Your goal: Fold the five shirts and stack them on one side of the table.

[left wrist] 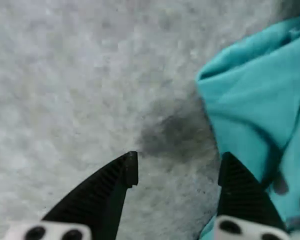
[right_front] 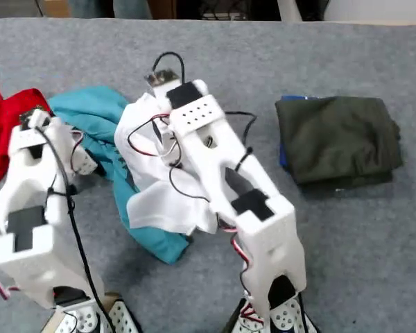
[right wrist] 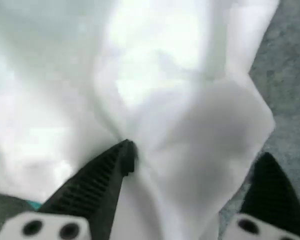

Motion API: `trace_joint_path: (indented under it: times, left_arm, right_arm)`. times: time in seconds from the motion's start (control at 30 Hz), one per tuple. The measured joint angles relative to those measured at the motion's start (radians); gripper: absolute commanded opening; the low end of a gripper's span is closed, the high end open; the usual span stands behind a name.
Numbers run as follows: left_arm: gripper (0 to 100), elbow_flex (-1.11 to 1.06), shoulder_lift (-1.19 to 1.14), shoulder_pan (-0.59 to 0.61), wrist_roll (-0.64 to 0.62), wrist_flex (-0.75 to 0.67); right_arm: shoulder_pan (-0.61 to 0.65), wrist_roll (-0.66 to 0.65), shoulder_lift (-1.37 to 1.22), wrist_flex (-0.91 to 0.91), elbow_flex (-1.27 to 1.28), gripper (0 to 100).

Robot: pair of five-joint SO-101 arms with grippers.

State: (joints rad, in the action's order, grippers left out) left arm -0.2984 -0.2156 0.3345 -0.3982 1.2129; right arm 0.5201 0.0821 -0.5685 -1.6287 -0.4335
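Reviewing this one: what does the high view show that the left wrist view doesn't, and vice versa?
High view adds: the red shirt, the white shirt lying on the teal shirt, and the folded dark green shirt set apart. Left wrist view adds: the left gripper close up, open, over bare table beside the cloth. Shared: the teal shirt and the table.

light: bright, even | glare: white shirt (right wrist: 155, 75) — washed out | shadow: soft patch on table (left wrist: 170, 132)
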Motion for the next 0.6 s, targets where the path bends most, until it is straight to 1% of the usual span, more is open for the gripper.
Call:
trace_joint_path:
  times: [0.03, 0.07, 0.13, 0.17, 0.23, 0.37, 0.5, 0.6]
  left_arm:
    - [18, 0.020, -0.023, -0.012, -0.005, 0.009]
    - [14, 0.041, -0.043, -0.025, -0.006, 0.015]
    - [4, 0.080, -0.075, -0.051, -0.011, 0.021]
    - [2, 0.097, -0.089, -0.066, -0.011, 0.021]
    - [4, 0.130, -0.114, -0.087, -0.009, 0.020]
    - [3, 0.161, -0.141, -0.086, 0.025, 0.025]
    - [3, 0.172, -0.141, -0.005, 0.040, 0.026]
    - [3, 0.173, -0.100, 0.051, 0.091, 0.026]
  right_arm:
    - [0.000, 0.000, -0.009, 0.000, 0.000, 5.3]
    - [0.000, 0.000, -0.015, 0.000, -0.008, 0.6]
    - [-0.003, -0.023, -0.025, 0.000, -0.017, 4.5]
    - [-0.009, -0.032, -0.026, -0.003, -0.018, 4.1]
    - [-0.028, -0.037, -0.026, -0.020, -0.020, 1.1]
    - [-0.084, -0.043, -0.026, -0.080, -0.083, 1.2]
    - [-0.164, -0.043, -0.026, -0.124, -0.173, 1.2]
    - [-0.221, -0.043, -0.026, -0.127, -0.213, 1.2]
